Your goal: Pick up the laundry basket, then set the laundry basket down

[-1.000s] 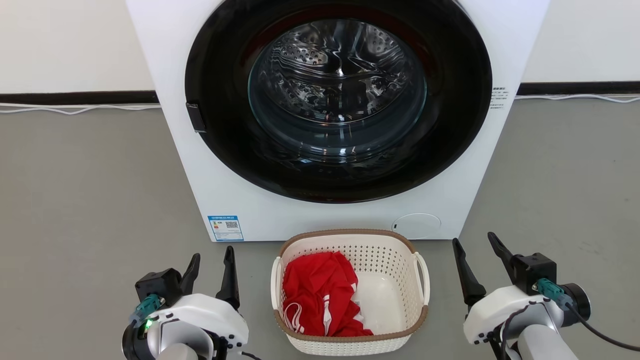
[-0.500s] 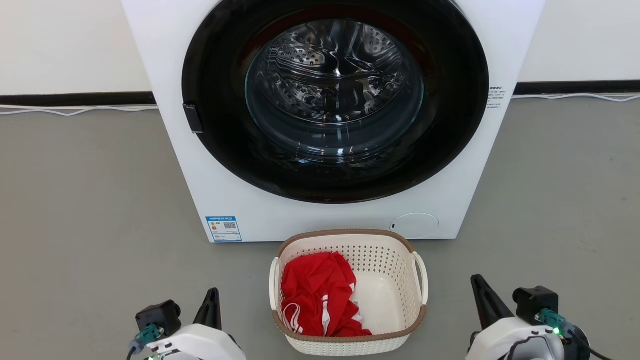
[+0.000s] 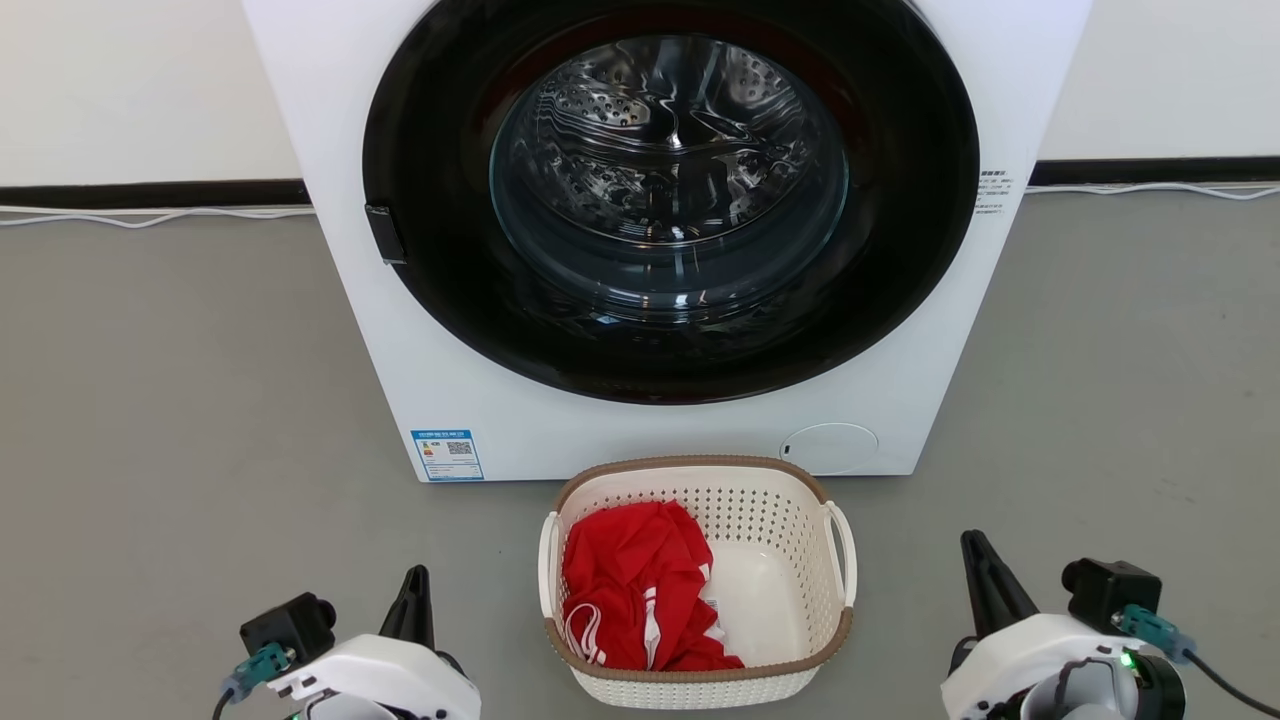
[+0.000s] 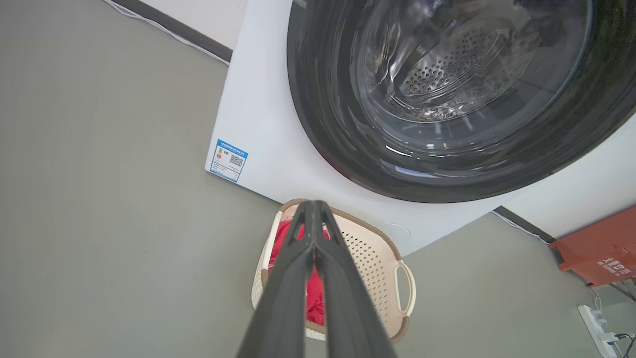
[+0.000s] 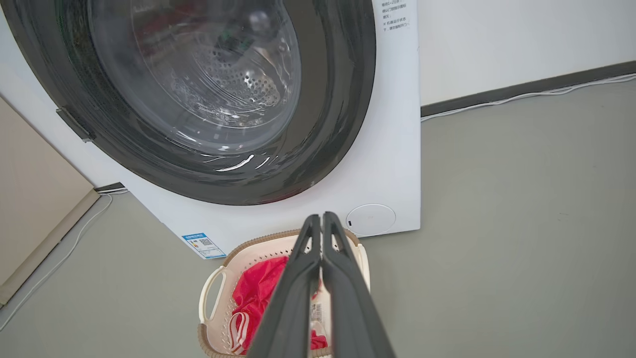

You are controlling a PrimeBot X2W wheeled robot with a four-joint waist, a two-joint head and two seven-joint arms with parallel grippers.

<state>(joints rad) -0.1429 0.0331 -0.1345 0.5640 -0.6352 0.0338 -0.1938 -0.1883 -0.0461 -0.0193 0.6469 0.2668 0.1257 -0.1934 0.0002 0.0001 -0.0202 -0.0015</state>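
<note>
The basket sits on the gray floor, its back edge just beside the washer. A red cloth lies inside. The left gripper and right gripper are on each side, apart from it, fingers pressed together. Bare floor lies around both.

Right tool at six o'clock, fingers pressed together, laundry basket with red cloth lay behind them toward seven o'clock, washing machine stood at eleven o'clock on grey floor.
</note>
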